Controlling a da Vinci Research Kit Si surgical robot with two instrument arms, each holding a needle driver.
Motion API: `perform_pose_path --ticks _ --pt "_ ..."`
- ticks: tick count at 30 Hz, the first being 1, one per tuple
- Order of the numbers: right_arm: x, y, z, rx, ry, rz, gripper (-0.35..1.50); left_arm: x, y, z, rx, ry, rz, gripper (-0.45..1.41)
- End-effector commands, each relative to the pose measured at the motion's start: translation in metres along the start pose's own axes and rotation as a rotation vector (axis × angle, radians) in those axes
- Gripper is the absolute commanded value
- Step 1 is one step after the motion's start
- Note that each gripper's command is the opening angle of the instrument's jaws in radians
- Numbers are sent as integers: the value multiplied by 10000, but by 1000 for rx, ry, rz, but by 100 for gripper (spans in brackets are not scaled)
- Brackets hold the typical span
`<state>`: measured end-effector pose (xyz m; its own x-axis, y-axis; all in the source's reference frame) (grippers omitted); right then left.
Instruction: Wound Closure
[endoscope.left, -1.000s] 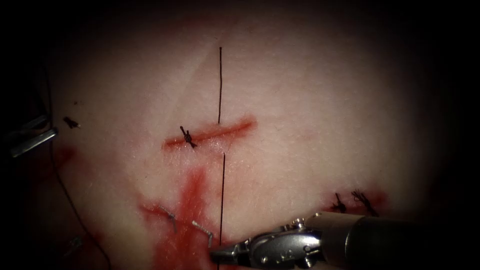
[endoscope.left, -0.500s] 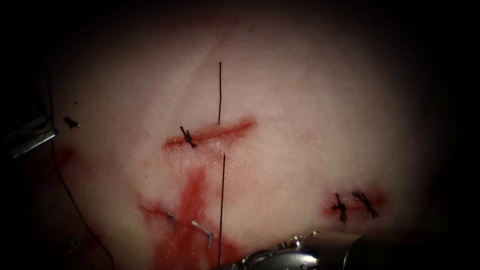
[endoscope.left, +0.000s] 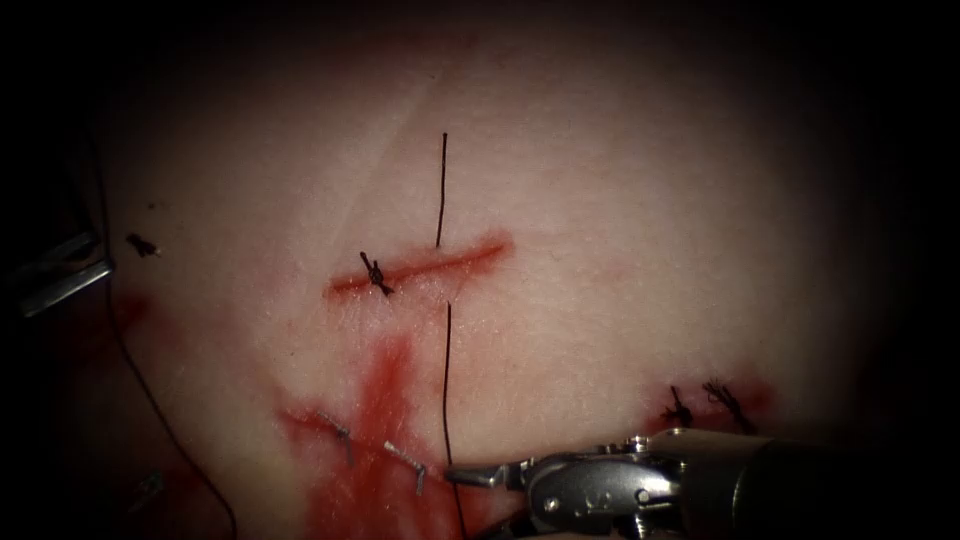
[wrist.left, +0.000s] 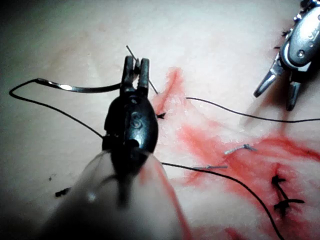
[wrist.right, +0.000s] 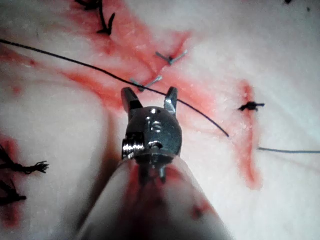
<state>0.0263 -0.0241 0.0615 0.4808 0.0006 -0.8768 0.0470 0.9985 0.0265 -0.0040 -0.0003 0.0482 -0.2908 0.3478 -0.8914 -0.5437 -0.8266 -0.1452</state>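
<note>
Left wrist view: left gripper (wrist.left: 136, 64) clenched on the needle (wrist.left: 80, 88) at its tip end, needle clear of the tissue (wrist.left: 60, 45). Right wrist view: right gripper (wrist.right: 150, 101) released, jaws spread, thread (wrist.right: 100, 70) running between them, unheld. Endoscope: one cut (endoscope.left: 420, 268) at centre, one knot (endoscope.left: 375, 273) on it, thread (endoscope.left: 441, 190) emerging on both sides; two knots at lower right.

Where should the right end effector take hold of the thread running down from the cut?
Probably the straight stretch of thread midway, coming from the right with jaws crosswise; the open, empty right end effector straddles it. The left end effector holds the needle near one end, out of the tissue.
</note>
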Motion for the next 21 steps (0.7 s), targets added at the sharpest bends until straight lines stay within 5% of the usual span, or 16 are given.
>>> perform_pose_path --ticks 1,4,5,7,9,16,21 --pt "-5 18 -7 -43 -35 -42 131 -4 0 7 -2 2 0 -45" --pt "-6 38 -24 -85 -79 -48 126 -4 0 8 -2 2 0 -45" --pt "-6 67 -40 -170 -80 14 101 -4 0 9 -1 2 0 -45" --pt "-7 90 -40 -221 -87 76 93 -5 2 11 -4 0 2 -45" --pt "-13 116 -10 -189 -41 409 113 -6 4 13 -5 -1 4 -45" --pt "-48 158 59 -283 29 755 119 -7 3 12 -9 -2 5 -45" --pt "-83 187 80 -344 154 943 126 -7 3 11 -10 -2 5 -45"
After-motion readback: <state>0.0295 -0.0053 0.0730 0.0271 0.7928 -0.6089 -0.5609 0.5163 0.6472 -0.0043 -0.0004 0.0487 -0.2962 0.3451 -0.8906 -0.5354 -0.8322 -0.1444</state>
